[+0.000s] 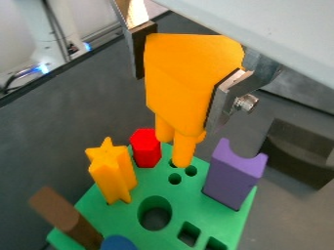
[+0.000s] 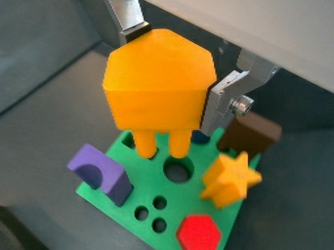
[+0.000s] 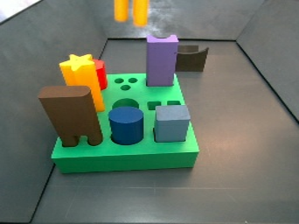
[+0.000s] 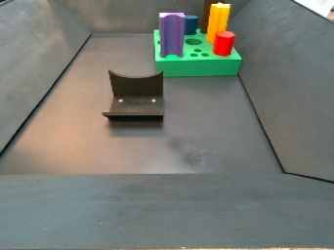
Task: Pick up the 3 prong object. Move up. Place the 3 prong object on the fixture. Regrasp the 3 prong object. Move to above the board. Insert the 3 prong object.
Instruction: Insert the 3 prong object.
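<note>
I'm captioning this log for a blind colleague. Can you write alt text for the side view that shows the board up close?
The 3 prong object hangs prongs-down above the green board, the gripper out of frame. The board carries a purple block, yellow star block and brown arch block.

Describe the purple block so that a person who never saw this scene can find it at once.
Start at the green board on the dark floor. The purple block stands upright at its far edge in a side view, near the dark fixture. It is the only purple piece, with a notched top. The claw holds the orange 3 prong object above the board.
</note>
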Robot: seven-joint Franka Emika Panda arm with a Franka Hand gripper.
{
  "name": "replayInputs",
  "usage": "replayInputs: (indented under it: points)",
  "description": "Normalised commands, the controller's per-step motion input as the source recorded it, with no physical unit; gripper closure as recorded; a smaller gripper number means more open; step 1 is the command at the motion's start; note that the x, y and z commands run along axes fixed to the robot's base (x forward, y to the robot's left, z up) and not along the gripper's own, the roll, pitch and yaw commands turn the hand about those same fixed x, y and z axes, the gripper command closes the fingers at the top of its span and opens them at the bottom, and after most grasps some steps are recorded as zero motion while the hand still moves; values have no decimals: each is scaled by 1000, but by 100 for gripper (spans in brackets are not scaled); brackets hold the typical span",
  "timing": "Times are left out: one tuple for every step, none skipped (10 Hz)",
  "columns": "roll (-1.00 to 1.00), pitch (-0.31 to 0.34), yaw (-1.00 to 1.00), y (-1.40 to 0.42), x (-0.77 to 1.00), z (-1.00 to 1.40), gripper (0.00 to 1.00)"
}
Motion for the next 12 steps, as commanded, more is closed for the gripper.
replayInputs:
  points:
    - [-137, -36, -626, 157, -286, -437, 100]
    - [-191, -51, -580, 171, -183, -423, 100]
    - [-209, -59, -554, 183, -177, -426, 100]
    - [-209, -51, -560, 191, -131, -434, 100]
    - [-261, -77, -514, 200, -117, -437, 100]
    - [-299, -91, -503, 194, -34, -449, 100]
    - [-296, -87, -489, 211, -31, -451, 100]
    - [-277, -56, -474, 260, -17, -474, 100]
    - [-249, -40, -503, 246, -17, -486, 100]
    - [-219, 0, -580, 186, -83, -529, 100]
    - [-251, -41, -534, 177, -143, -431, 100]
    - [-274, -106, -366, 257, -91, -266, 100]
